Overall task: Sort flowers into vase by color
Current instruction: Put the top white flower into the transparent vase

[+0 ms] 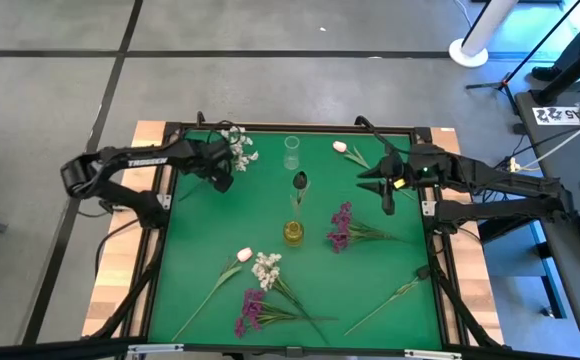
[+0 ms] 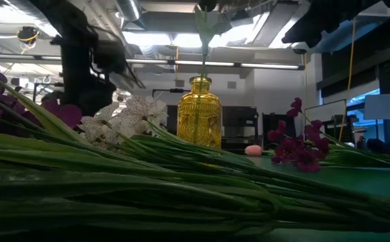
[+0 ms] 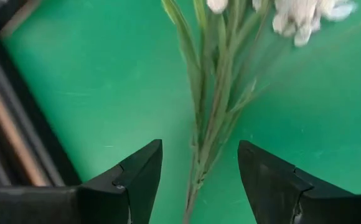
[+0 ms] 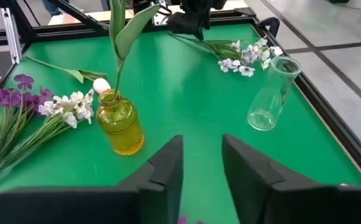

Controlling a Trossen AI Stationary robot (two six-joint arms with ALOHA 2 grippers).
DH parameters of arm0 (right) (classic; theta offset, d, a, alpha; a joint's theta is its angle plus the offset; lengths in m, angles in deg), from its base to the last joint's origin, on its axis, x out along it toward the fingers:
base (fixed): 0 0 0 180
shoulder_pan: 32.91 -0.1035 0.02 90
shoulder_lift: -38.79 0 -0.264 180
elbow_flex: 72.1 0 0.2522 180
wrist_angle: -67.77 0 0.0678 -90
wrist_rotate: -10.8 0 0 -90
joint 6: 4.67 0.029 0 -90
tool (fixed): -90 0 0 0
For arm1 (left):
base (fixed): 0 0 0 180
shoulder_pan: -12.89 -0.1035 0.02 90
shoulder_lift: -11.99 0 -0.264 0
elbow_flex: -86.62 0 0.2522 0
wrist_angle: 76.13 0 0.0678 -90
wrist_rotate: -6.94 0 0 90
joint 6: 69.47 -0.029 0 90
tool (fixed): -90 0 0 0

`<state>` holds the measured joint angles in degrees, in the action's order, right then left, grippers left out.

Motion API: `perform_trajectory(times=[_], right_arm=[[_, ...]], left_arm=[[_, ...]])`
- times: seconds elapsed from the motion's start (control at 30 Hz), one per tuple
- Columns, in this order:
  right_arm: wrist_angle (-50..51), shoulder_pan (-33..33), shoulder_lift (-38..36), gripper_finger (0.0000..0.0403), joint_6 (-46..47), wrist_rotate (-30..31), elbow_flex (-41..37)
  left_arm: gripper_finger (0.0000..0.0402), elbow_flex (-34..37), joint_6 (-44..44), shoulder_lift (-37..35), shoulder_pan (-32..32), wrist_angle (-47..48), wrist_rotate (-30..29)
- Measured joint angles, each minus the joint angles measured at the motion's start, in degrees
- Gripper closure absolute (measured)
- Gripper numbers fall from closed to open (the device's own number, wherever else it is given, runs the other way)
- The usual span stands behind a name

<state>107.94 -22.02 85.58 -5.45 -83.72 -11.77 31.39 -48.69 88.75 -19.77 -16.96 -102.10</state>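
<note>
Left wrist view alone shows left gripper (image 3: 199, 180) fingers wide, straddling white sprig (image 3: 215, 99) stem. High view: sprig (image 1: 236, 148) upper left of green mat (image 1: 370, 270). Right gripper (image 4: 202, 171) narrowly parted, empty, facing yellow vase (image 4: 119, 121).

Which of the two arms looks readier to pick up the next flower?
Probably the left. Its tool is open and straddles the green stem of the white flower sprig at the table's far left corner. The right tool is open too, but hangs over bare mat facing the yellow vase, holding nothing.
</note>
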Motion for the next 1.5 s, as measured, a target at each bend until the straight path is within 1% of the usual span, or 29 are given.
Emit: perform_trajectory(times=[0.17, 0.27, 0.4, 0.57, 0.67, 0.77, 1.0, 1.07, 1.13, 1.23, 1.3, 1.4, 1.5], right_arm=[[0.11, 0.0, 0.0, 0.0239, 1.01, -0.02, 0.0], [0.17, 0.0, 0.0, 0.0224, 1.17, -0.02, 0.0], [0.17, 0.0, 0.0, 0.0217, 1.17, -0.2, 0.0], [0.17, 0.0, 0.0, 0.0217, 1.17, -0.66, 0.0], [0.18, -0.02, 0.0, 0.0217, 1.17, -0.66, 0.0], [0.2, -0.02, 0.0, 0.0217, 1.17, -0.66, 0.0], [0.26, -0.04, 0.0, 0.0217, 1.16, -0.68, 0.0], [0.26, -0.04, 0.0, 0.0217, 1.16, -0.68, 0.0], [0.27, -0.04, 0.0, 0.0217, 1.14, -0.68, 0.0], [0.28, -0.04, 0.0, 0.0217, 1.14, -0.68, 0.0], [0.29, -0.04, 0.0, 0.0217, 1.14, -0.68, 0.0], [0.31, -0.03, 0.0, 0.0217, 1.14, -0.68, 0.0], [0.42, -0.02, 0.0, 0.0217, 1.14, -0.67, -0.01]], left_arm=[[0.0196, 0.0, -3.83, 4.78, -1.25, -0.82, 4.3], [0.0196, 0.0, -5.78, 7.51, -1.82, -1.48, 4.75], [0.0196, -0.27, -6.83, 10.46, -2.93, -1.74, 4.41], [0.0205, -0.26, -7.72, 11.04, -3.7, -2.63, 3.23], [0.0228, -0.77, -7.91, 11.16, -3.69, -2.5, 2.4], [0.0263, -1.04, -7.52, 11.27, -3.37, -2.48, 1.9], [0.0376, -1.16, -7.02, 11.27, -3.33, -2.4, 1.98], [0.039, -1.21, -6.32, 11.27, -3.3, -2.3, 1.94], [0.0391, -1.48, -6.24, 11.27, -2.75, -2.12, 1.71], [0.0395, -2.57, -5.87, 10.08, -1.04, -2.02, 1.61], [0.0396, -3.95, -4.95, 8.05, 0.68, -2.19, 1.62], [0.0397, -6.7, -4.52, 3.11, 3.5, -2.42, 1.83], [0.0398, -9.89, -3.96, -3.44, 6.05, -3.12, 2.44]])
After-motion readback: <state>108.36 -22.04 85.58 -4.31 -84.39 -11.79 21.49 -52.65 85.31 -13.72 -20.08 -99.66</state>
